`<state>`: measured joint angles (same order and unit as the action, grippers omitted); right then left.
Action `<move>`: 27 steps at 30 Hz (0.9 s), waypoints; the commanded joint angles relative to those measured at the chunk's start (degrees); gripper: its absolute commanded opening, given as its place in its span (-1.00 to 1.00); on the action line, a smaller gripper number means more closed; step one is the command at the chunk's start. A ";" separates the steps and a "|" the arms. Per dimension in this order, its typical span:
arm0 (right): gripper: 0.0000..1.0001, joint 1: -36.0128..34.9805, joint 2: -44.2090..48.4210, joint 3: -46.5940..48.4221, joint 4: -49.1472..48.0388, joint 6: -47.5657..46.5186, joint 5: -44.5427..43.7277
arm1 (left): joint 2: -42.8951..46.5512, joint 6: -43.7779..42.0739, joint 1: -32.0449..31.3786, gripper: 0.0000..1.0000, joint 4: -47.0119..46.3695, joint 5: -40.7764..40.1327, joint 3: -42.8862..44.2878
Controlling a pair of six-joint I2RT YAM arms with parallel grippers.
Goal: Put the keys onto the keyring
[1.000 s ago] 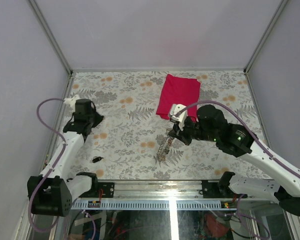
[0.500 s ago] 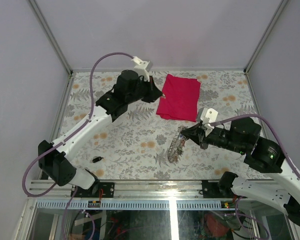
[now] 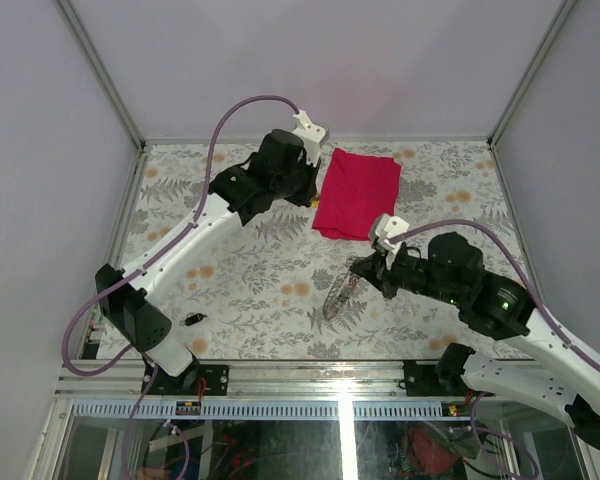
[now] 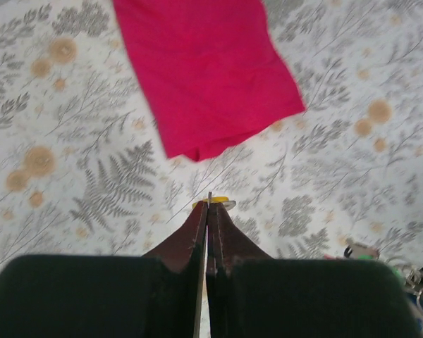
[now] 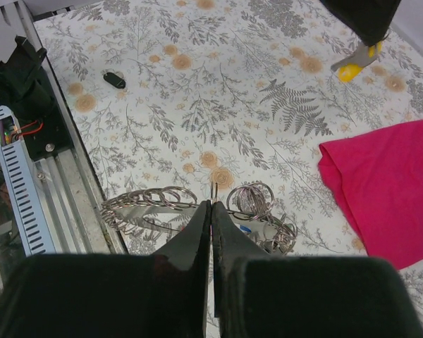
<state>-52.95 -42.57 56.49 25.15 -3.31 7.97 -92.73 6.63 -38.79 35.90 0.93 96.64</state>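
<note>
Keyring (image 5: 251,200) at the very tips of the right jaws, clenched on its wire. Loops fanned to either side just beyond the tips, with a blue key (image 5: 245,229) caught among those on the right. Left jaws clenched on a yellow key (image 4: 213,203), poking out past the tips, over the bench (image 3: 230,270) and just short of the cloth (image 4: 204,70). Black key (image 5: 114,79) flat on the bench, far ahead-left of the right jaws, well apart from both.

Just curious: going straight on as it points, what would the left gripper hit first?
The left gripper would probably meet the red cloth or the flowered table just before it; depth unclear.
</note>
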 commanded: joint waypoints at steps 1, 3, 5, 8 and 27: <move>-1.00 -0.24 -4.10 1.76 -11.14 2.23 -1.18 | 0.80 -6.05 0.82 -1.00 7.79 -3.84 2.32; -1.00 -0.26 -6.81 3.14 -12.22 2.78 -0.52 | 3.22 -7.49 0.82 -1.00 7.01 -2.21 0.85; -1.00 -0.24 -9.60 5.14 -12.32 2.72 0.12 | 8.22 -10.36 0.82 -1.00 1.17 0.48 -4.07; -1.00 -0.28 -12.89 9.07 -11.57 1.24 2.05 | 17.30 -14.81 0.82 -1.00 -9.58 2.11 -12.86; -1.00 -0.25 -9.18 17.12 -16.57 1.57 29.67 | 26.21 -29.59 0.76 -1.00 -14.55 45.80 -4.82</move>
<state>-52.95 -55.48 71.77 19.20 -4.91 31.44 -65.89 -21.37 -38.20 22.76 35.29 86.85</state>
